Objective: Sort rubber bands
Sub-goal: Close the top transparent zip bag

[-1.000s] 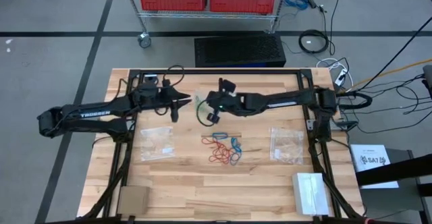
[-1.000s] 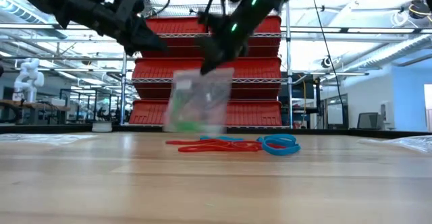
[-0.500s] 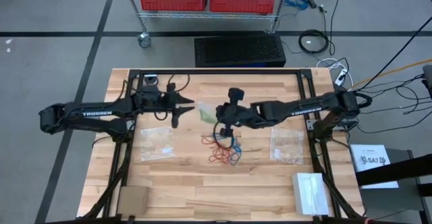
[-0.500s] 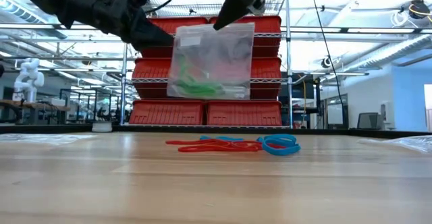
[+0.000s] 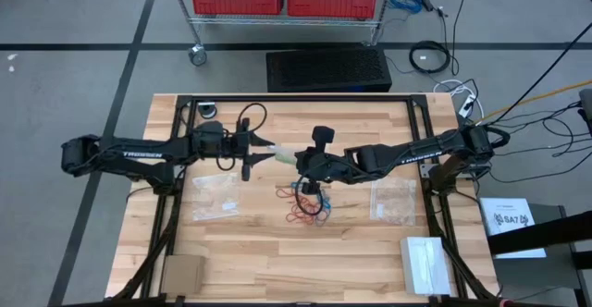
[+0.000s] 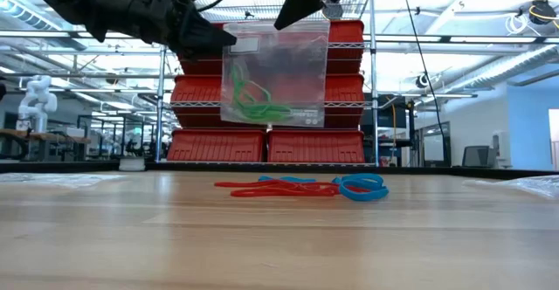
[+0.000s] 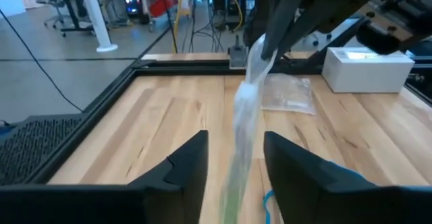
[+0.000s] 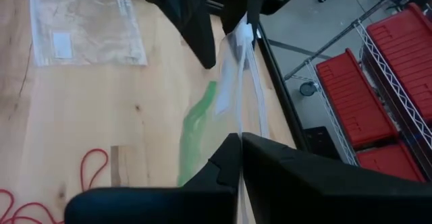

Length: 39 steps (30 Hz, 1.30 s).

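Pinching clear zip bag (image 6: pixel 276 73) of tangled green rubber bands (image 6: pixel 253 100) in my right gripper (image 6: pixel 301 2), left gripper (image 7: pixel 233 158) fingers parted astride the bag's edge, red and blue rubber bands (image 5: pixel 308 202) heaped mid-table (image 5: pixel 370 251).

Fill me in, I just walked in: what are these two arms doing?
They are sorting rubber bands. The right tool is shut on the top edge of a clear zip bag holding green rubber bands, lifted above the table. The left tool is at the bag's other top corner, apparently closing on it. Red and blue bands lie loose below.
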{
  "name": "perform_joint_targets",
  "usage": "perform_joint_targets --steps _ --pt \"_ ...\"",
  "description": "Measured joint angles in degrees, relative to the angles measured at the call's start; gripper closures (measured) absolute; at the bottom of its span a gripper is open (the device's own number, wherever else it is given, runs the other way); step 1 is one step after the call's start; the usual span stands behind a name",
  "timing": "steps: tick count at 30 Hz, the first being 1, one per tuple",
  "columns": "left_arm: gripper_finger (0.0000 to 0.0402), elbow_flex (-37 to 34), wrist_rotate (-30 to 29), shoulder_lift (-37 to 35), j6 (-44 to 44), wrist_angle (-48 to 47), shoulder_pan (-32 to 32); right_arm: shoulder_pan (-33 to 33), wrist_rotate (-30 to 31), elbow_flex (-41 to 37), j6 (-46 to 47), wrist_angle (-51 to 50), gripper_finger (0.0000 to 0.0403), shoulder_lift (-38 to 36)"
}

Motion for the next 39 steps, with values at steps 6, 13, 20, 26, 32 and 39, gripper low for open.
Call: perform_joint_targets --steps 6,13,20,26,32,39 --pt "0.0330 0.0 0.0 0.0 -0.3 1.3 0.0 0.0 0.0 0.0 0.0 0.0 0.0403 0.0" --pt "0.0394 0.0 0.0 0.0 1.6 0.7 0.0 0.0 0.0 0.0 1.3 -0.9 0.0396 0.0" --pt "0.0398 0.0 0.0 0.0 4.5 -2.1 -0.1 0.1 -0.6 0.0 1.5 0.9 0.0358 0.0" --pt "0.0399 0.0 0.0 0.0 6.1 -4.1 -0.8 -0.4 -9.7 0.0 1.6 8.2 0.0298 0.5" --pt "0.0399 0.0 0.0 0.0 7.2 -4.0 -2.0 -2.4 -12.4 0.0 -0.7 12.8 0.0249 4.1" --pt "0.0399 0.0 0.0 0.0 7.3 -4.0 -2.0 -3.4 -12.4 0.0 -3.8 18.6 0.0241 7.4"
